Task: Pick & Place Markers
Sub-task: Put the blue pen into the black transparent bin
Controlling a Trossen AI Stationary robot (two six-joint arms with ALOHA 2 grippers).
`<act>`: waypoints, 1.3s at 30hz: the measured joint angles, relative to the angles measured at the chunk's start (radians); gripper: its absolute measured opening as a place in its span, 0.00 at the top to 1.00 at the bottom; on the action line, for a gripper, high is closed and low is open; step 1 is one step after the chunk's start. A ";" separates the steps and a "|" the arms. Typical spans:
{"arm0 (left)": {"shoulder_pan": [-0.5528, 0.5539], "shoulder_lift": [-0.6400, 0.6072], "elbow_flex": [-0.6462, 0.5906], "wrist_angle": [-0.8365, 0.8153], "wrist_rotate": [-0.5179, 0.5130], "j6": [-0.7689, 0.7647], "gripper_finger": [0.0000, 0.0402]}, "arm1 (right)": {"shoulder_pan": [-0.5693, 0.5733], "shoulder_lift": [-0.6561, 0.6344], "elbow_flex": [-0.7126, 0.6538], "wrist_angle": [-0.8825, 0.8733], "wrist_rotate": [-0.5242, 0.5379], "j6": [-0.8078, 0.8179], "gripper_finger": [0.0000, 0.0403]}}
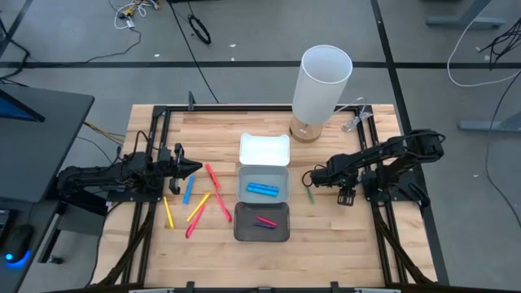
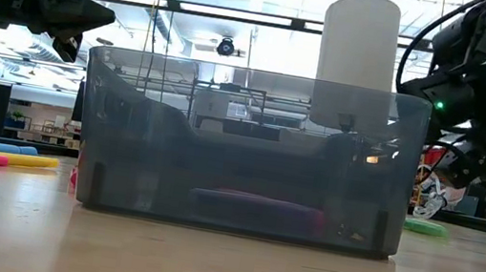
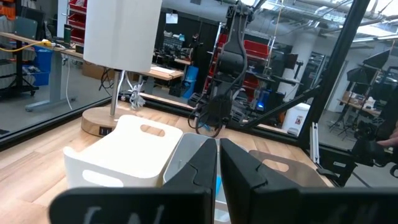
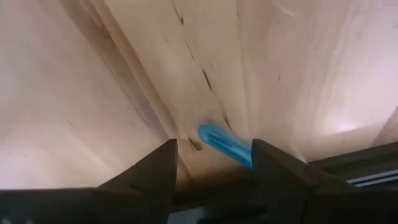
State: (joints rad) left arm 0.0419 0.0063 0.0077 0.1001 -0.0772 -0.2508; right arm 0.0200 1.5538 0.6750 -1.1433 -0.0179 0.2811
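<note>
Your right gripper (image 4: 211,165) hangs with fingers spread, holding nothing, over the green marker (image 1: 310,194); descend off-centre and it rolls along the desk (image 1: 342,244). Left gripper (image 1: 194,168) shut, empty.

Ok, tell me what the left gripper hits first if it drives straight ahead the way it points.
Probably the light grey tray: the shut left gripper points across the table toward its near wall, passing above the red marker. Its height is unclear, so it might clear the rim.

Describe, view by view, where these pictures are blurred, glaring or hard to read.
Right wrist view: soft focus, the marker between the open right claw is smeared, with a pale glare patch on the wood. Low view: bright ceiling lights behind, and the dark tray veils its contents. Left wrist view: the near fingers are blurred.
</note>
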 joint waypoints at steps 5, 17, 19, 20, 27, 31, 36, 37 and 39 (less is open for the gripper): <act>0.000 0.000 0.000 0.000 0.000 0.000 0.94 | -0.006 0.029 0.000 0.001 -0.001 0.001 0.49; 0.000 0.000 0.000 0.000 0.000 0.000 0.94 | -0.075 0.079 0.014 0.026 -0.041 -0.028 0.49; 0.000 0.000 0.000 0.000 0.000 0.000 0.94 | -0.082 0.079 0.014 0.026 -0.046 -0.032 0.49; 0.000 0.000 0.000 0.000 0.000 0.000 0.94 | -0.085 0.079 0.014 0.026 -0.047 -0.032 0.50; 0.000 0.000 0.000 0.000 0.000 0.000 0.94 | -0.095 0.079 0.012 0.029 -0.061 -0.030 0.60; 0.000 0.000 0.000 0.000 0.000 0.000 0.94 | -0.095 0.079 0.012 0.029 -0.062 -0.029 0.70; 0.000 0.000 0.000 0.000 0.000 0.000 0.94 | -0.095 0.079 0.012 0.030 -0.062 -0.028 0.80; 0.000 0.000 0.000 0.000 0.000 0.000 0.94 | -0.095 0.079 0.012 0.029 -0.062 -0.028 0.82; 0.000 0.000 0.000 0.000 0.000 0.000 0.94 | -0.093 0.079 0.019 0.025 -0.056 -0.023 0.85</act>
State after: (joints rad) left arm 0.0418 0.0060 0.0077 0.1001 -0.0770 -0.2508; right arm -0.0729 1.6329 0.6939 -1.1184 -0.0734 0.2580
